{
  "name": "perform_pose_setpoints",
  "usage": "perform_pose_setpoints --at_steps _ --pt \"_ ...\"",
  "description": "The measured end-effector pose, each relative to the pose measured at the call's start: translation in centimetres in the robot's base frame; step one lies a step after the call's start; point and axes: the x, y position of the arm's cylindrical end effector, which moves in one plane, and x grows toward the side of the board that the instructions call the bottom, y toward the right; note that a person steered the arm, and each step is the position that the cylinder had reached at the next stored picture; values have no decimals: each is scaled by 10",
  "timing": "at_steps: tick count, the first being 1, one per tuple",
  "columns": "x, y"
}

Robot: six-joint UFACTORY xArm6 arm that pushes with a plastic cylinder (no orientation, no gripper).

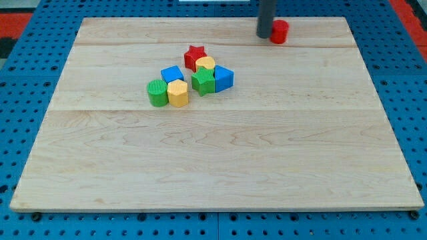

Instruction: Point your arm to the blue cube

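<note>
The blue cube point(171, 74) sits in a cluster left of the board's centre. Touching or close around it are a green cylinder point(157, 93), a yellow hexagonal block point(178, 93), a green star point(203, 81), a yellow round block point(205, 64), a red star point(195, 55) and a second blue block point(223, 78) with a sloped top. My tip point(265, 35) stands near the view's top, right of centre, touching a red cylinder point(279, 31) on its left side. The tip is far to the upper right of the blue cube.
The wooden board point(213, 153) lies on a blue perforated table point(20, 80). The rod comes down from the view's top edge.
</note>
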Motion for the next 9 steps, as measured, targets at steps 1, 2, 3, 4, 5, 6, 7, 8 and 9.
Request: perform_pose_setpoints --at_steps 1,2,3,4,5,6,7,8,9 --pt "1 -27" --pt "11 -34" --pt "11 -35" --pt "11 -35" --pt "10 -35" --pt "10 -35" --pt "3 -35" --pt "-6 -49" --pt "-12 -105"
